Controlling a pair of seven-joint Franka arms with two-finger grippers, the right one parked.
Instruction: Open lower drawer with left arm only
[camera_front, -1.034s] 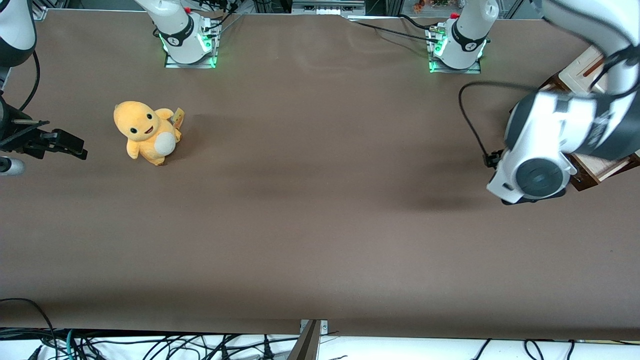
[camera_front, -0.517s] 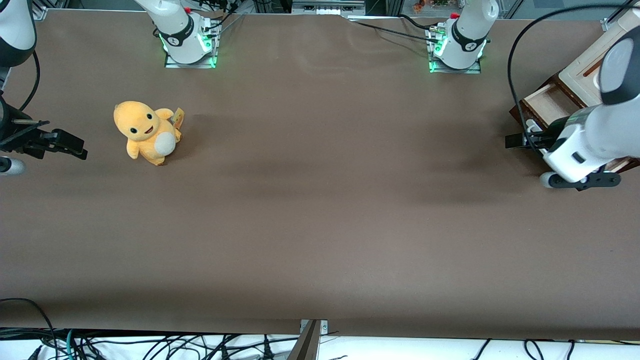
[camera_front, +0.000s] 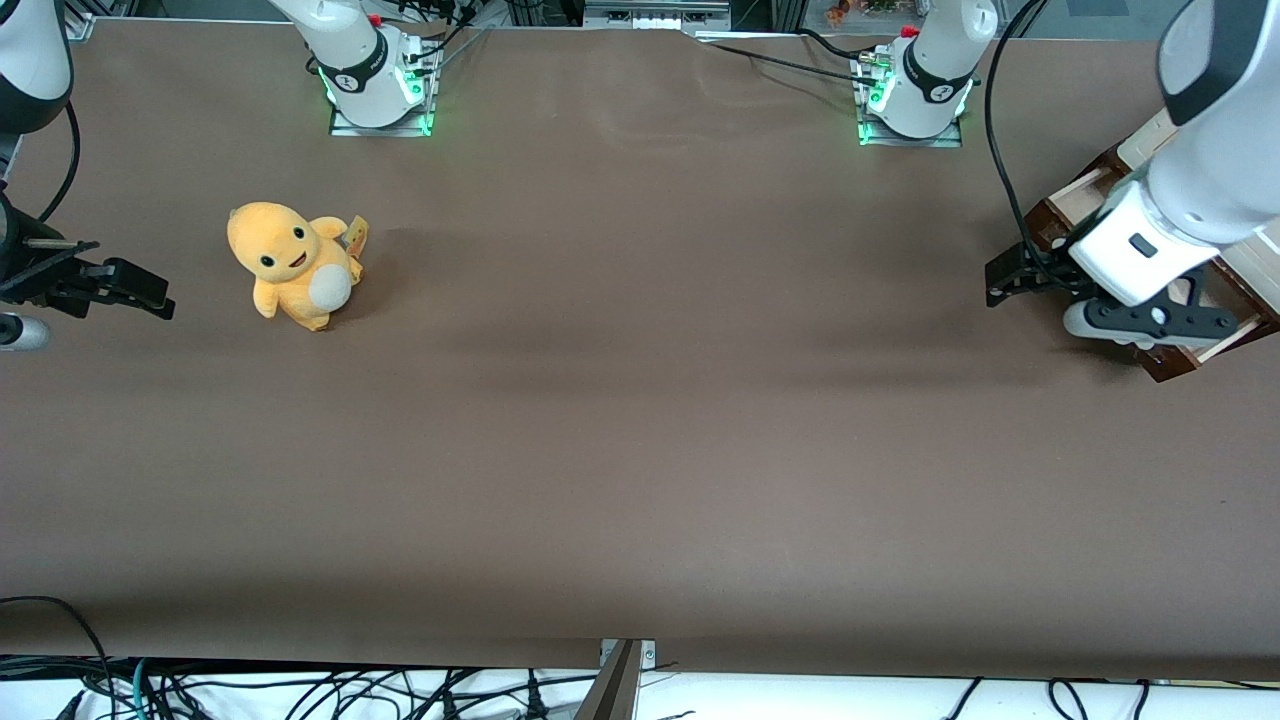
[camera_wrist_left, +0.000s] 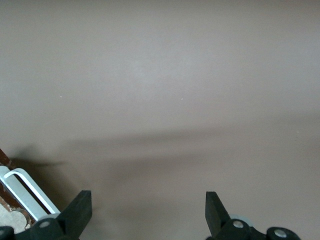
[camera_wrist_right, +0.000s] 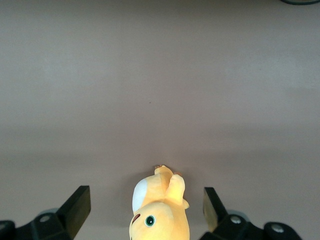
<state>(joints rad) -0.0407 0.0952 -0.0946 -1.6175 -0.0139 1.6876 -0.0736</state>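
The left arm (camera_front: 1195, 150) reaches down over the working arm's end of the brown counter (camera_front: 640, 420). Its hand (camera_front: 1010, 280) sits high above the counter surface, just beside the dark brown front of the lower drawer (camera_front: 1200, 335). In the wrist view the hand (camera_wrist_left: 148, 212) has its two black fingers (camera_wrist_left: 80, 210) spread wide, with only bare counter (camera_wrist_left: 160, 90) between them; nothing is gripped.

The lower drawer is pulled out from its cabinet (camera_front: 1150, 135), which stands at the working arm's edge of the counter. Part of the drawer's pale wood interior shows beside the arm's white wrist housing, and the dark front corner nearest the front camera shows below the black bracket of the wrist. The arm covers much of the drawer in the front view, so how far out it stands cannot be told exactly. In the wrist view the drawer's silvery-white bar handle (camera_wrist_left: 27, 192) appears close by one finger, outside the gap between the fingers; whether the finger touches it cannot be told.

A black cable (camera_front: 1000, 150) loops from the arm down to the hand.

Well apart, toward the parked arm's end of the counter, a yellow plush toy (camera_front: 295, 265) lies with its white belly facing the front camera.
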